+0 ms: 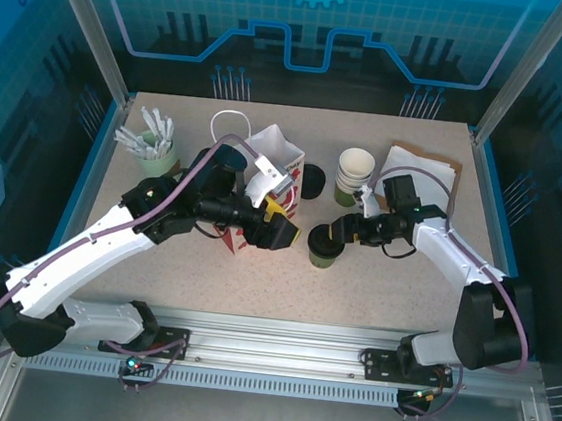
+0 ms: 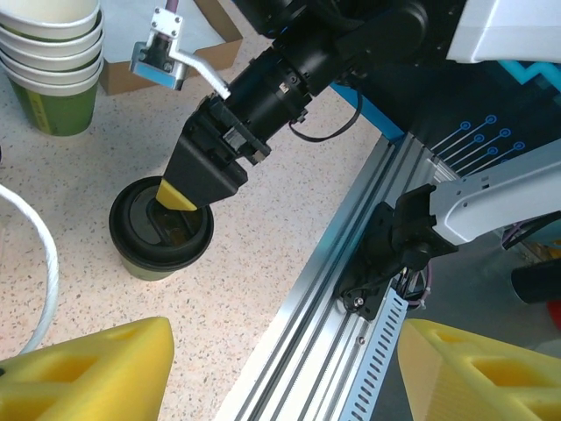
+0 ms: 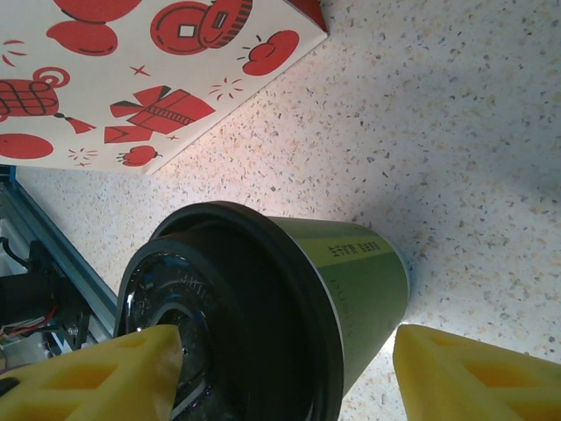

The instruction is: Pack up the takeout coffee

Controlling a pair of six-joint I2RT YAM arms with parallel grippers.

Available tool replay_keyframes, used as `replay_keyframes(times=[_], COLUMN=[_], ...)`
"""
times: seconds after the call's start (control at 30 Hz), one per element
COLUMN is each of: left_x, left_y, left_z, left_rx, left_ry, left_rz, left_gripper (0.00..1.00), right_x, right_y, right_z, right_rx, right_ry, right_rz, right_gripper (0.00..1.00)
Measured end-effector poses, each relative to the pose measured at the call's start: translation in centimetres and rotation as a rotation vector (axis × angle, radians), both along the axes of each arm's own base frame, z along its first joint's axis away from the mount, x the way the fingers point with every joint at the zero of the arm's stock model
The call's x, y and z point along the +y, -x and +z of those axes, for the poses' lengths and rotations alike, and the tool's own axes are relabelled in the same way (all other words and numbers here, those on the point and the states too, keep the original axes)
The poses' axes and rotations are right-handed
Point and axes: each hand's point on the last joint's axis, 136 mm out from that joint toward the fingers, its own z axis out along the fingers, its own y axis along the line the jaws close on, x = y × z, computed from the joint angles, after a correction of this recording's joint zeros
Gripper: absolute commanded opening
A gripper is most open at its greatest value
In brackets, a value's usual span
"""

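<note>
The speckled table (image 1: 392, 303) carried a white paper bag (image 1: 271, 159) near its centre, printed in red with coins, a ribboned gift box and cloud shapes. The marks on the coins could not be read, and no brand name was legible on it.

The left gripper (image 2: 285, 377) was at the bag's 5 o'clock side, with its yellow fingers spread wide and nothing between them.

The right gripper (image 3: 289, 373) stood spread astride the takeout coffee (image 1: 323, 247). One finger rested on the black lid and the other was clear of the green wall.

The coffee stood upright at 4 o'clock from table centre, just beside the bag. A short line of dark print (image 3: 351, 250) ran down the cup wall, too small to read.

A stack of lidless cups (image 1: 354, 173) stood at 1 o'clock from the coffee, and a loose black lid (image 1: 313, 182) lay at 11 o'clock from it.
</note>
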Motion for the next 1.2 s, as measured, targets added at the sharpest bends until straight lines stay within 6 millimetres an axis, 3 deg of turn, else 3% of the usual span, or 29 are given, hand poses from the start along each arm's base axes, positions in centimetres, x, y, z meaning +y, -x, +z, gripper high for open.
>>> replay_keyframes(times=[0.63, 0.87, 1.2], left_x=[-0.4, -0.5, -0.3], left_y=[0.5, 0.7, 1.6], left_z=[0.1, -0.1, -3.7], left_rx=[-0.007, -0.004, 0.007], left_ry=[0.001, -0.003, -0.151], left_rz=[-0.019, -0.026, -0.057], left_gripper=[0.69, 0.70, 0.72], right_x=[1.2, 3.2, 7.0], right_y=[0.7, 1.6, 4.5], right_z=[-0.4, -0.3, -0.4], right_rx=[0.009, 0.011, 0.030], right_ry=[-0.091, -0.103, -0.093], right_rz=[0.035, 0.081, 0.185], right_gripper=[0.48, 0.48, 0.56])
